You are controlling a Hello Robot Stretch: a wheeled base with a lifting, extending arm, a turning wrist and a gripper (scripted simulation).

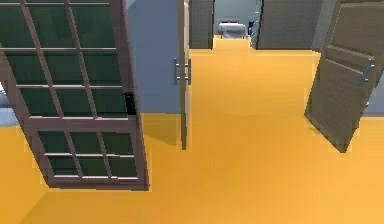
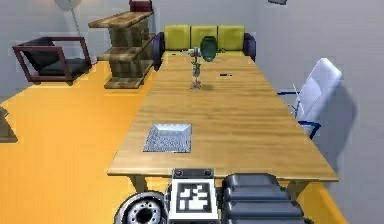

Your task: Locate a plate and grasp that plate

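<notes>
plate (image 2: 169,137) on table (image 2: 230,110), near end, apart from jaws below

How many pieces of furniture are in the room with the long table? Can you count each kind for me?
Table: 1
Sofa: 1
Armchair: 1
White chair: 1
Shelf unit: 1
Total: 5

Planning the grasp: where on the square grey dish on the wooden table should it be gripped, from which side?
Likely the near rim of the square grey dish, coming from the near end of the table: it lies flat, with raised edges, close to that end.
</notes>
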